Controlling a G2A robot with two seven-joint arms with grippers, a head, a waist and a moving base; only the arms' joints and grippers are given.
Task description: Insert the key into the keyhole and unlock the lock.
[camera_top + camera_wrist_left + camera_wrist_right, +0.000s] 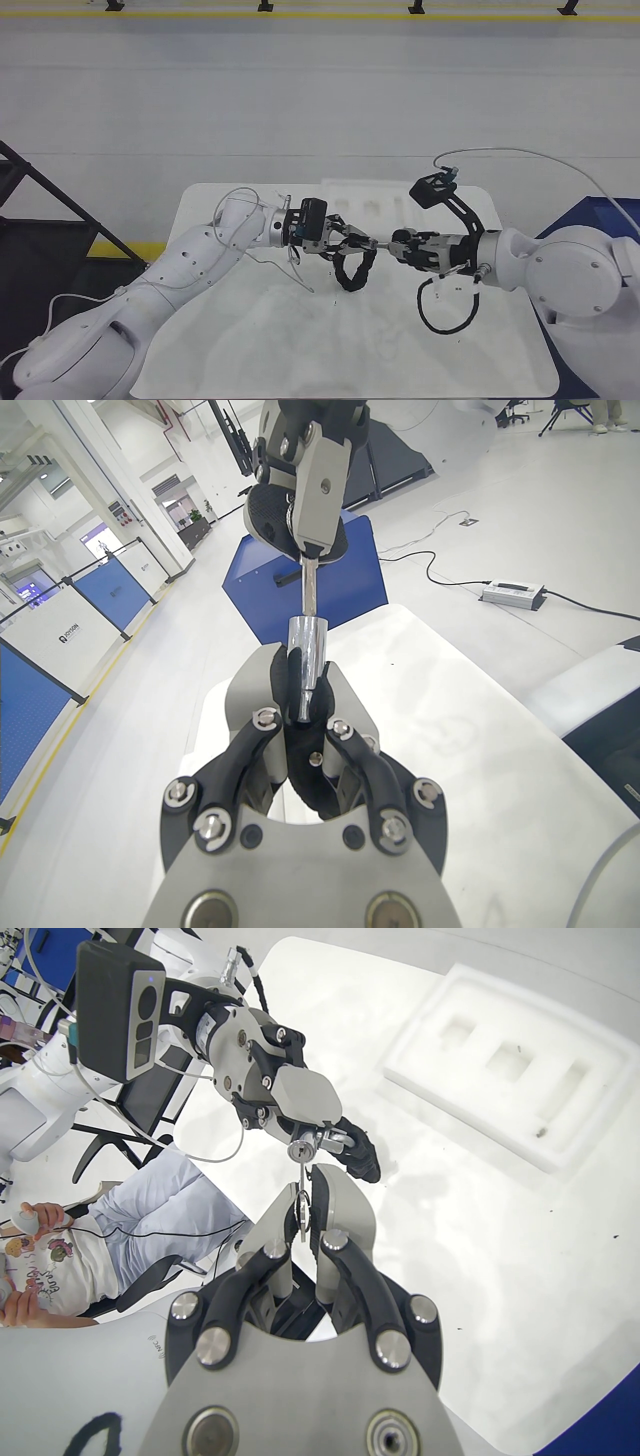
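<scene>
My left gripper [305, 680] is shut on the lock [307, 660], a chrome cylinder with a black cable loop [352, 272] hanging under it, held above the table's middle. My right gripper [307, 1188] is shut on the key [302, 1213] and faces the lock head-on. The key's blade [310, 585] runs straight into the cylinder's end, its tip at the keyhole [301, 1151]; how deep it sits I cannot tell. In the top view the left gripper [345, 238] and the right gripper [393, 245] nearly meet tip to tip.
A white foam tray [505, 1063] with three rectangular pockets lies at the table's far edge behind the grippers. A black cable loop [445, 312] hangs under the right arm. The white table [300, 340] has bare room in front of both arms.
</scene>
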